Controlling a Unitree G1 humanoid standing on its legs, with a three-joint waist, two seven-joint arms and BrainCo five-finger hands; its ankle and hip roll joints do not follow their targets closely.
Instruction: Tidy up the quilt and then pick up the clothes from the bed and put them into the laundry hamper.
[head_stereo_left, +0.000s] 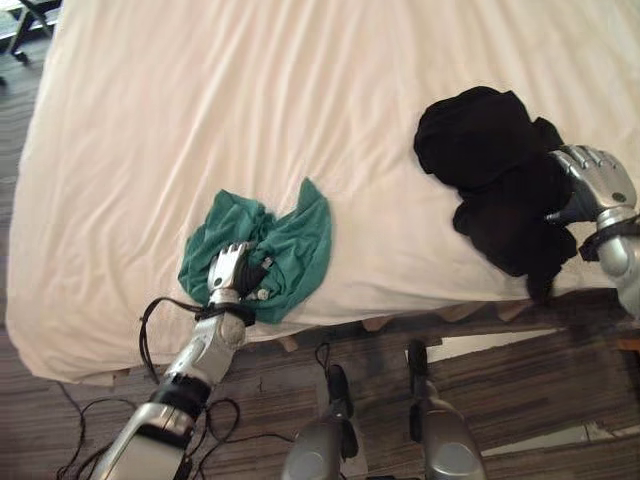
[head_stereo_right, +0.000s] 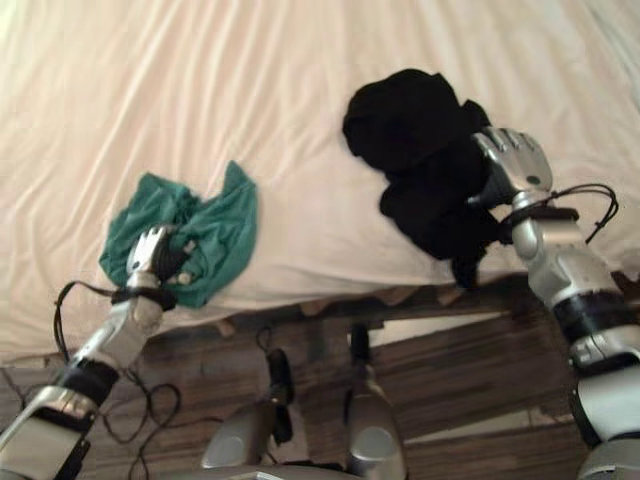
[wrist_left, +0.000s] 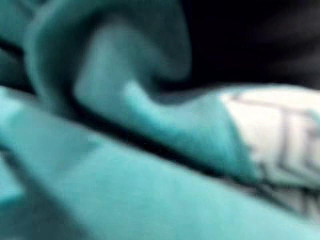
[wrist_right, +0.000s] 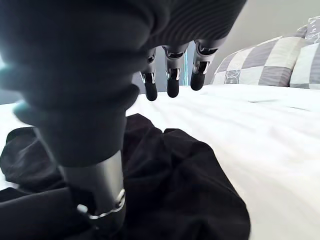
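Note:
A crumpled green garment (head_stereo_left: 290, 245) lies near the front edge of the cream quilt (head_stereo_left: 200, 120). My left hand (head_stereo_left: 230, 270) rests on its near side with its fingers curled into the cloth; teal folds (wrist_left: 125, 150) show very close in the left wrist view. A black garment (head_stereo_left: 490, 160) is bunched at the front right of the bed and hangs a little over the edge. My right hand (head_stereo_left: 595, 178) hovers at its right side. Its fingers (wrist_right: 172, 82) are straight above the black cloth (wrist_right: 175, 185) and its thumb points down onto it.
The quilt spreads fairly smooth with shallow wrinkles across the bed. Checked grey pillows (wrist_right: 295, 57) lie at the far end. Wooden slats (head_stereo_left: 460, 312) show under the bed's front edge, above a dark wooden floor (head_stereo_left: 520, 390).

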